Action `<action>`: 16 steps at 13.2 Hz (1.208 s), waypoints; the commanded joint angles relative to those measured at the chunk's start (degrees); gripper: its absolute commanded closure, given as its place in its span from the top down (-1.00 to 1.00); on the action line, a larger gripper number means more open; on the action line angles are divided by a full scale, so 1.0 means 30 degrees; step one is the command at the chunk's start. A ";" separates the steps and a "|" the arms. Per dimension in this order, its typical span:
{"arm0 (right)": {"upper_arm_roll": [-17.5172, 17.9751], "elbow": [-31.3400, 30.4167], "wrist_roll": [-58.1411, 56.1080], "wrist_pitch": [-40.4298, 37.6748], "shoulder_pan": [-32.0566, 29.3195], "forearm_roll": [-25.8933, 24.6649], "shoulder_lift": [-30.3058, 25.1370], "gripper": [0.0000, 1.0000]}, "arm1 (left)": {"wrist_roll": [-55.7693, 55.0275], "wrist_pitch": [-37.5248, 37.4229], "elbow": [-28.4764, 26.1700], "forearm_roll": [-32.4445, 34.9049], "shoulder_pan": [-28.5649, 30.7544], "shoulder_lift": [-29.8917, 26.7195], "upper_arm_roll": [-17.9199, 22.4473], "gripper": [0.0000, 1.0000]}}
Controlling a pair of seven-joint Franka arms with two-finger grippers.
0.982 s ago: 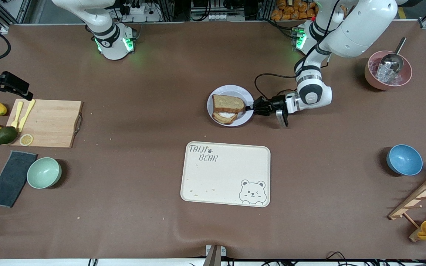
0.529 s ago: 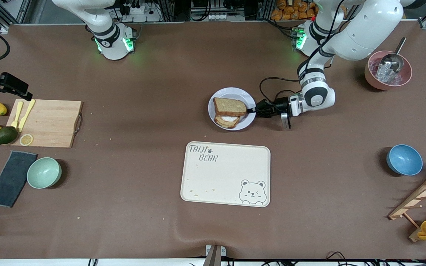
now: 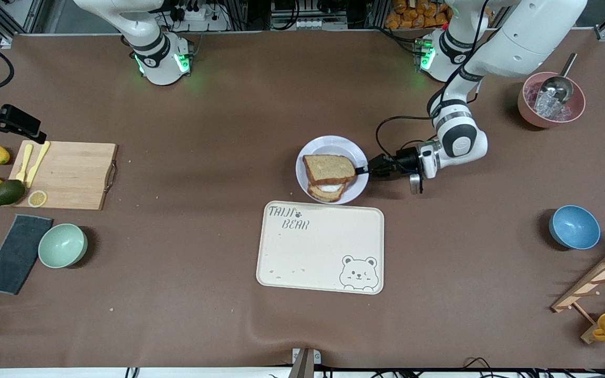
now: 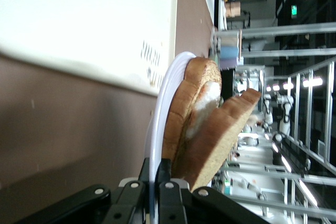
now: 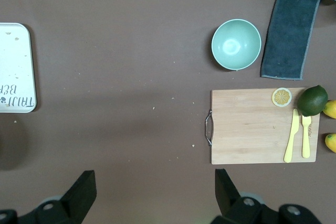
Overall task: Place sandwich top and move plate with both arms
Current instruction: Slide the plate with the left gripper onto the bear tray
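Observation:
The pale plate is just farther from the front camera than the cream tray. On it the sandwich top lies askew over a lower slice with egg. My left gripper is shut on the plate's rim at the side toward the left arm's end. In the left wrist view the fingers pinch the thin rim of the plate, with the sandwich top close above them. My right gripper hangs open and holds nothing, high over bare table between the tray and the cutting board.
Toward the left arm's end are a pink bowl with a scoop, a blue bowl and a wooden rack. A cutting board, a green bowl and a dark cloth are toward the right arm's end.
The left gripper has carried the plate and sandwich toward the front camera, close to the tray's edge. The sandwich has turned slightly with the plate.

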 commanded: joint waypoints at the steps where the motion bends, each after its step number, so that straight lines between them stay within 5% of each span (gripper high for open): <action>1: 0.0111 0.0055 0.0043 -0.0164 -0.0231 0.0142 0.0002 1.00 | -0.1378 0.0266 0.1100 -0.0452 0.0673 -0.0297 -0.0090 -1.00; 8: 0.0111 0.0055 0.0101 -0.0106 -0.0231 0.0142 0.0002 1.00 | -0.3725 0.2783 0.5113 -0.0482 0.0588 0.0990 -0.0060 -1.00; 13: 0.0111 0.0055 0.0101 0.0011 -0.0173 0.0142 0.0061 1.00 | -0.3668 0.4538 0.7954 -0.0685 -0.0140 0.3623 -0.0060 -1.00; 16: 0.0111 0.0055 0.0013 -0.0047 -0.0231 0.0142 0.0061 1.00 | -0.3405 0.5655 0.8488 -0.1652 -0.1110 0.4331 -0.0031 -1.00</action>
